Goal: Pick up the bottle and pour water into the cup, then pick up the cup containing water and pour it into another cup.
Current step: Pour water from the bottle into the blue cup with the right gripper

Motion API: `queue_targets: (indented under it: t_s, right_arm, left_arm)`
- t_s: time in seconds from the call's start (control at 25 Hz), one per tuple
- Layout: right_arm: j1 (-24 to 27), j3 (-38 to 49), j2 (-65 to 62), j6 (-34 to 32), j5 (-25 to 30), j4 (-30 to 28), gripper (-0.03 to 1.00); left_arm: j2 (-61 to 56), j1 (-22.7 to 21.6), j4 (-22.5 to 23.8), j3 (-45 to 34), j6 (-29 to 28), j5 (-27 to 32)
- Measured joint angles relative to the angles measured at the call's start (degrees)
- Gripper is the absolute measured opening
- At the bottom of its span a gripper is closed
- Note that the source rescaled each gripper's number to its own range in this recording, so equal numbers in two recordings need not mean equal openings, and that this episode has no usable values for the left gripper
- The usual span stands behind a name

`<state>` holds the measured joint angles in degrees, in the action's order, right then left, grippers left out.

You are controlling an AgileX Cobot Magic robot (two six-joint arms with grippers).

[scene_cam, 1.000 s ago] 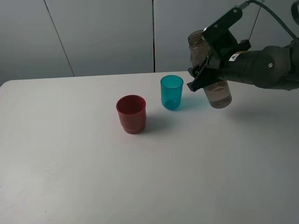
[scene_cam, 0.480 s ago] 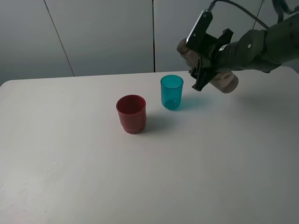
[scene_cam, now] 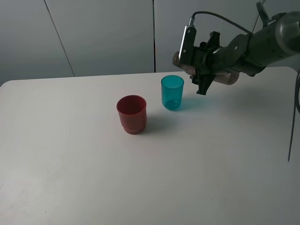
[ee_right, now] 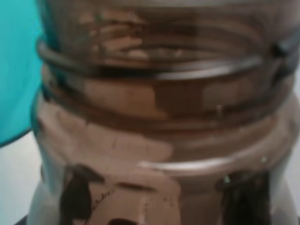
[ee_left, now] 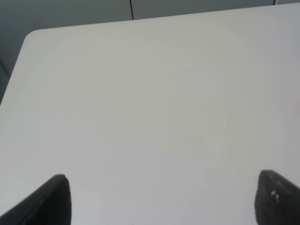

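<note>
My right gripper (scene_cam: 202,71) is shut on the smoky grey-brown bottle (scene_cam: 227,77), which lies tipped almost level in the air. Its threaded neck points left and ends just above and right of the teal cup (scene_cam: 172,92). No stream of water shows between them. The teal cup stands upright on the white table (scene_cam: 140,178), and the red cup (scene_cam: 131,114) stands upright to its front left. In the right wrist view the bottle's neck (ee_right: 154,93) fills the picture, with the teal cup (ee_right: 14,70) at one edge and dark fingers (ee_right: 77,197) on the bottle. My left gripper (ee_left: 161,199) is open over bare table.
A grey panelled wall (scene_cam: 93,37) runs behind the table's far edge. The right arm (scene_cam: 267,42) and its cable reach in from the right. In the left wrist view a rounded table corner (ee_left: 33,37) shows.
The right gripper has turned the bottle from nearly upright to almost level, lowering it and bringing its neck left toward the teal cup. Both cups have stayed put.
</note>
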<state>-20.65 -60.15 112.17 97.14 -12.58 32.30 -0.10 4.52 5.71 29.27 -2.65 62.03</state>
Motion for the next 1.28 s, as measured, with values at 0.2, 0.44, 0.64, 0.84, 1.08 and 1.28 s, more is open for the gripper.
queue_targets:
  t_s: [0.2,0.44,0.64,0.84,1.08,1.28]
  right_arm:
    - [0.0,0.0,0.57,9.17,-1.76,3.4,0.04]
    - [0.0,-0.24,1.7,13.02,-5.85,4.28,0.04]
    - [0.0,-0.65,2.36,16.98,-8.67,4.28,0.04]
    - [0.0,-0.65,2.36,20.2,-10.93,3.69,0.04]
    - [0.0,-0.65,2.36,21.47,-13.21,-0.22,0.04]
    - [0.0,-0.65,2.36,21.83,-13.71,-3.04,0.04]
  left_arm:
    - [0.0,0.0,0.0,0.0,0.0,0.0]
    - [0.0,0.0,0.0,0.0,0.0,0.0]
    - [0.0,0.0,0.0,0.0,0.0,0.0]
    - [0.0,0.0,0.0,0.0,0.0,0.0]
    - [0.0,0.0,0.0,0.0,0.0,0.0]
    - [0.0,0.0,0.0,0.0,0.0,0.0]
